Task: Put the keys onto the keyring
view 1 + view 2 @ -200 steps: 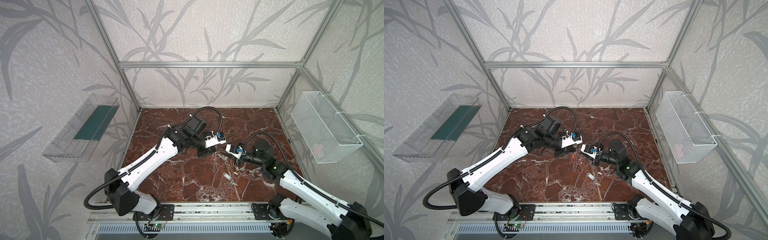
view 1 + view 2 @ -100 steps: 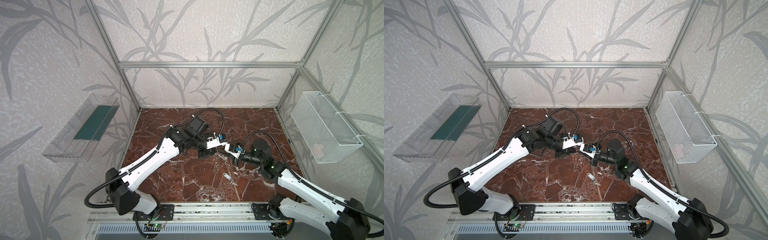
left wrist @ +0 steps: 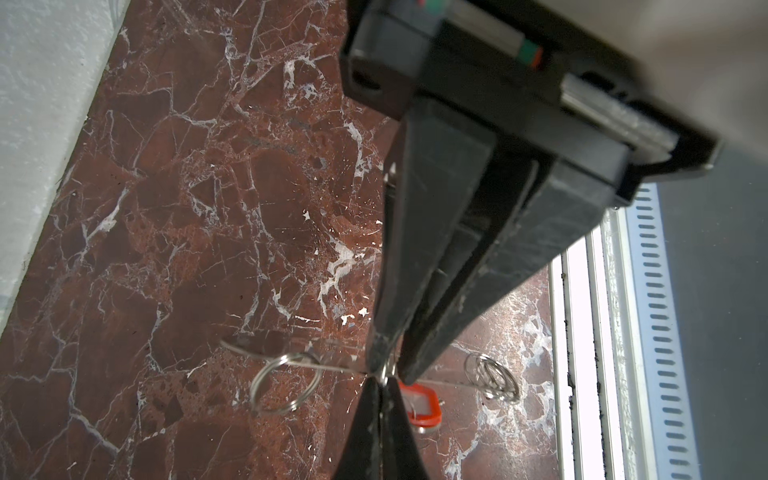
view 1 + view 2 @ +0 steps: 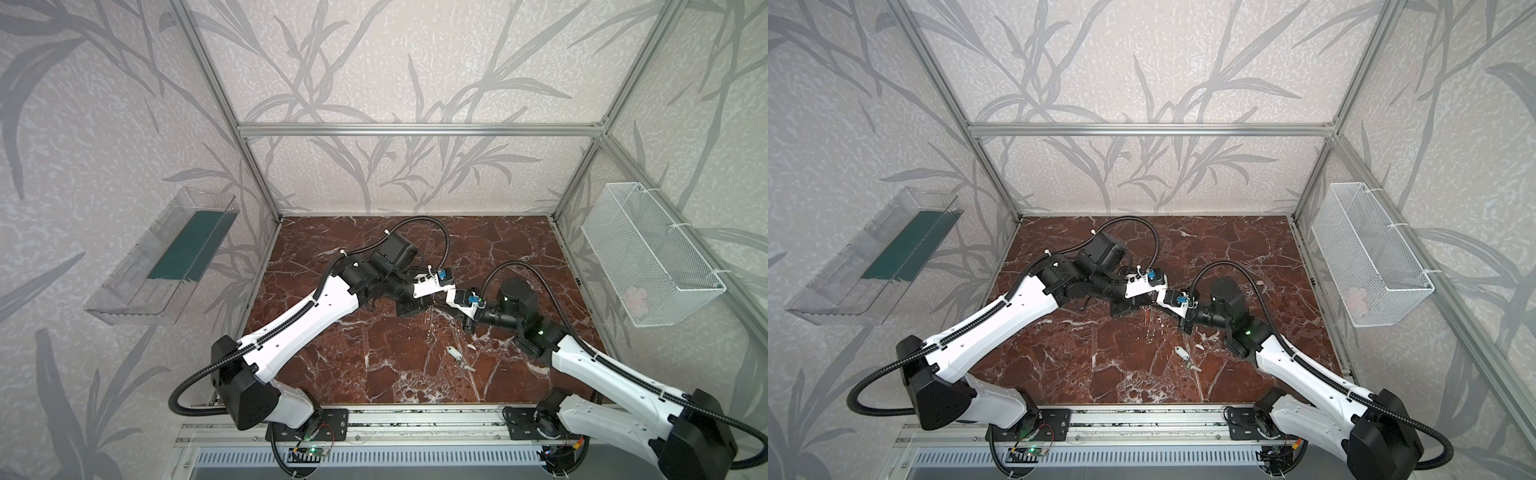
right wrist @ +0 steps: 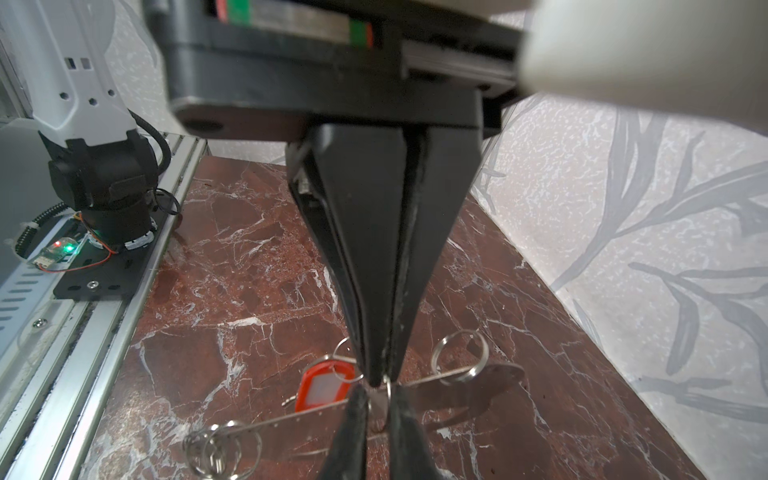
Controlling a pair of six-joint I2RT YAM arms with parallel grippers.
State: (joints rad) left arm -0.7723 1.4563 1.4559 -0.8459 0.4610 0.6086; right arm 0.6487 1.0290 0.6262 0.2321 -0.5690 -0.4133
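— So, where is the keyring [image 3: 332,367] sitting right now?

— It is hanging in the air over the middle of the marble table [image 4: 374,332], between the two claws, which are meeting tip to tip.

— How is it looking?

— The left wrist view is catching it nearly edge-on, so there it is showing as a thin, straight silver line. A single round wire loop [image 3: 253,390] is standing off it on one side of the claws. A tight cluster of coiled rings [image 3: 492,380] is sitting on it on the other side. Its flat outline is showing in the right wrist view.

— Which claw is carrying it?

— The left gripper [image 3: 384,366] is pinching it, fingers narrowed right down onto the metal near its middle. The right gripper [image 5: 379,376] is pressing its fingertips together at that same spot, against a small ring [image 5: 390,390]. Whether it is actually gripping anything, I cannot tell.

— And the keys?

— The key with the red-orange tag [image 5: 322,386] is dangling just beside the fingertips, close to the silver line. Its tag is showing a pale window in a red frame, and whether it is threaded on I cannot tell. The key with the white tag [image 4: 1180,352] is lying flat on the table toward its near edge, well apart from the keyring.
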